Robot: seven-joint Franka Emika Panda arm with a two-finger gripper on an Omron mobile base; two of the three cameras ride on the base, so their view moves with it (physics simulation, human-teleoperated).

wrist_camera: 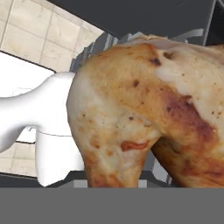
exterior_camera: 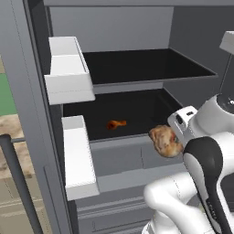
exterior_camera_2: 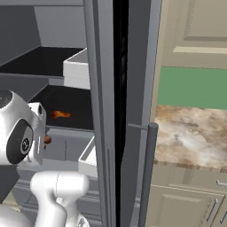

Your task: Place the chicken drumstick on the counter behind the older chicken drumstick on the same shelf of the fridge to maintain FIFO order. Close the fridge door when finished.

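Drumstick [exterior_camera: 165, 140] crosswise before fridge shelf [exterior_camera: 114, 137]

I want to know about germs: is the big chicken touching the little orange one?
Apart. In the left base view, the big chicken drumstick hangs outside the shelf; the older chicken drumstick lies inside.

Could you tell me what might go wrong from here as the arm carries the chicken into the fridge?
The chicken drumstick at the end effector hangs in front of the shelf, about level with its grey lip; it may catch there. The older chicken drumstick lies near the front, so reaching behind it could knock it. The white door bins crowd the left side.
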